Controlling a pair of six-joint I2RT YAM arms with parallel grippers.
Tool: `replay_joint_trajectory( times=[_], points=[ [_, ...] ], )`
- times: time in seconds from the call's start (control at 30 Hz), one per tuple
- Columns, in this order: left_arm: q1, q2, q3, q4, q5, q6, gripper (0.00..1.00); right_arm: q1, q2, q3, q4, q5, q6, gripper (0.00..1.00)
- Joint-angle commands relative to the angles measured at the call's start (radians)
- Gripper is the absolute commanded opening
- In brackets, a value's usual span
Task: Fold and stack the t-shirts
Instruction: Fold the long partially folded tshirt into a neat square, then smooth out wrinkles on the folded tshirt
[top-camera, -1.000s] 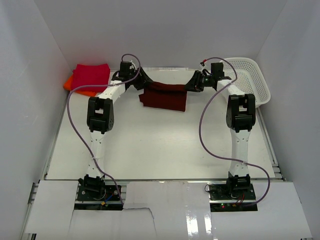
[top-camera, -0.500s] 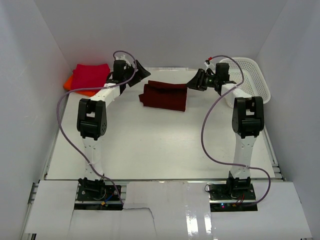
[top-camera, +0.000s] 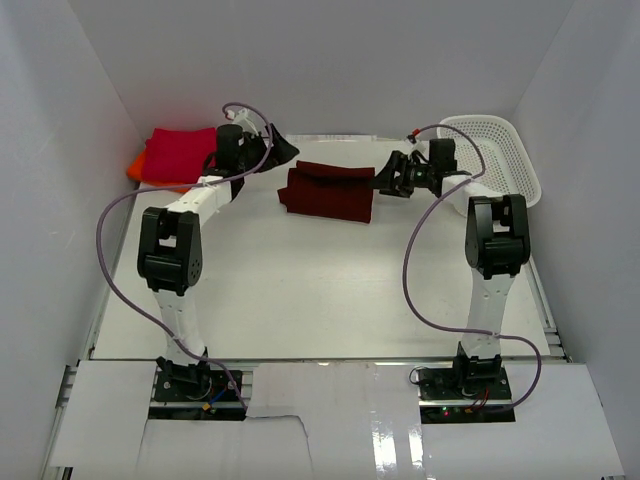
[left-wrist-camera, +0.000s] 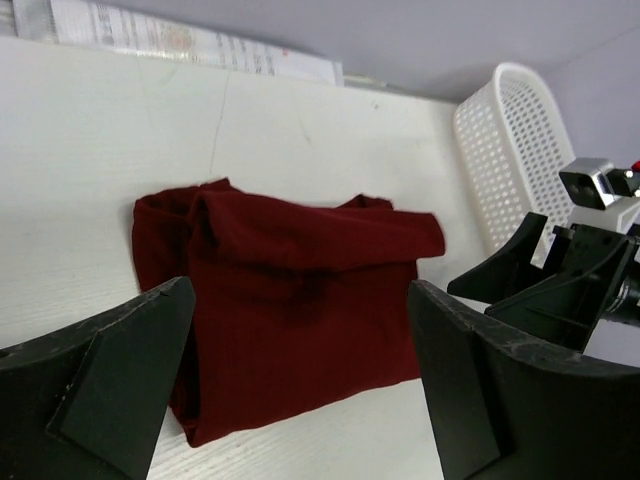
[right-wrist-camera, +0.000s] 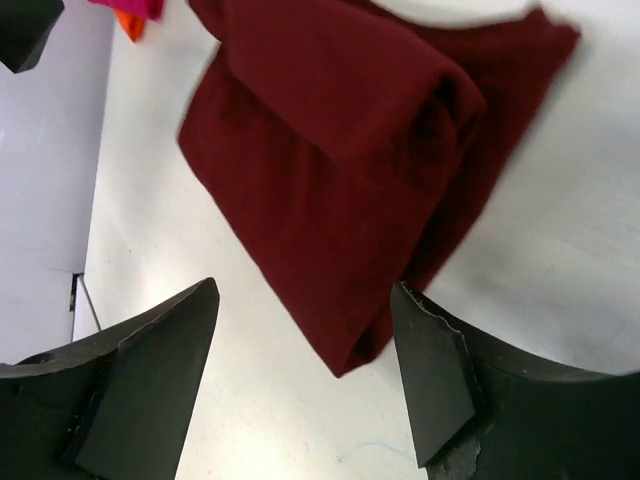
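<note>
The white table (top-camera: 320, 290) carried everything, with two white-and-black arms reaching from its near edge toward the far edge. A white plastic mesh basket (top-camera: 508, 165) sat at the far right corner, its inside showing white mesh in the top view. All three shirts lay on the table outside it.

The large dark maroon cloth t-shirt (top-camera: 328, 192) lay folded into a rough rectangle near the middle of the far edge, its upper layer rolled over along the far side. A bright crimson-red folded t-shirt (top-camera: 180, 153) rested at the far left corner on top of an orange t-shirt (top-camera: 135, 166), of which only the left rim showed.

The left gripper (top-camera: 280, 150) hung just beside the maroon shirt's far left corner, fingers spread wide and gripping nothing. The right gripper (top-camera: 385, 180) hung at the shirt's right edge, fingers also well apart and holding nothing.

The left wrist view showed the maroon t-shirt (left-wrist-camera: 290, 300) framed between its own spread fingers (left-wrist-camera: 130, 370), with the basket (left-wrist-camera: 500, 150) and the right gripper (left-wrist-camera: 540, 270) beyond it. The right wrist view showed the shirt's (right-wrist-camera: 330, 180) stacked fold edges, which the top view blurred, and a sliver of the crimson (right-wrist-camera: 140, 8) and orange (right-wrist-camera: 128, 25) shirts at its top edge
</note>
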Motion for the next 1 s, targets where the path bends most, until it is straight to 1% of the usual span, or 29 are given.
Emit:
replay_joint_trajectory(
  times=[0.0, 0.1, 0.2, 0.47, 0.5, 0.53, 0.6, 0.63, 0.67, 0.7, 0.77, 0.8, 0.83, 0.87, 0.9, 0.93, 0.97],
  points=[
    [0.006, 0.056, 0.009, -0.025, 0.076, 0.079, 0.98, 0.014, 0.039, 0.026, -0.109, 0.014, -0.034, 0.76],
    [0.006, 0.122, 0.064, -0.058, 0.106, 0.115, 0.98, 0.021, 0.073, 0.032, -0.119, 0.022, -0.023, 0.76],
    [-0.005, 0.179, 0.112, -0.107, 0.076, 0.175, 0.98, 0.029, 0.111, 0.043, -0.116, 0.022, -0.011, 0.76],
    [-0.014, 0.275, 0.161, -0.143, 0.077, 0.221, 0.98, 0.051, 0.164, 0.060, -0.117, 0.045, -0.005, 0.75],
    [-0.016, 0.295, 0.169, -0.173, 0.077, 0.228, 0.98, 0.054, 0.173, 0.062, -0.120, 0.045, -0.005, 0.70],
    [-0.019, 0.304, 0.187, -0.183, 0.076, 0.237, 0.97, 0.055, 0.176, 0.063, -0.123, 0.048, -0.005, 0.69],
    [-0.022, 0.324, 0.209, -0.203, 0.074, 0.241, 0.93, 0.057, 0.187, 0.068, -0.131, 0.054, -0.005, 0.65],
    [-0.023, 0.343, 0.219, -0.225, 0.074, 0.243, 0.91, 0.058, 0.190, 0.069, -0.136, 0.058, -0.006, 0.59],
    [-0.025, 0.349, 0.238, -0.235, 0.074, 0.245, 0.89, 0.060, 0.194, 0.072, -0.148, 0.060, -0.008, 0.57],
    [-0.023, 0.355, 0.246, -0.242, 0.074, 0.243, 0.86, 0.060, 0.199, 0.074, -0.153, 0.062, -0.009, 0.48],
    [-0.025, 0.372, 0.262, -0.267, 0.080, 0.246, 0.81, 0.061, 0.200, 0.074, -0.159, 0.063, -0.012, 0.39],
    [-0.025, 0.374, 0.264, -0.270, 0.085, 0.249, 0.66, 0.061, 0.200, 0.072, -0.160, 0.063, -0.012, 0.30],
    [-0.027, 0.378, 0.267, -0.285, 0.086, 0.249, 0.55, 0.061, 0.200, 0.069, -0.162, 0.063, -0.014, 0.25],
    [-0.027, 0.383, 0.269, -0.292, 0.085, 0.249, 0.42, 0.061, 0.200, 0.068, -0.163, 0.066, -0.014, 0.23],
    [-0.027, 0.384, 0.269, -0.298, 0.085, 0.249, 0.30, 0.061, 0.202, 0.068, -0.166, 0.065, -0.014, 0.15],
    [-0.028, 0.386, 0.269, -0.313, 0.083, 0.249, 0.11, 0.061, 0.202, 0.068, -0.171, 0.066, -0.015, 0.08],
    [-0.027, 0.387, 0.266, -0.319, 0.083, 0.248, 0.05, 0.063, 0.204, 0.068, -0.176, 0.068, -0.020, 0.08]
  ],
)
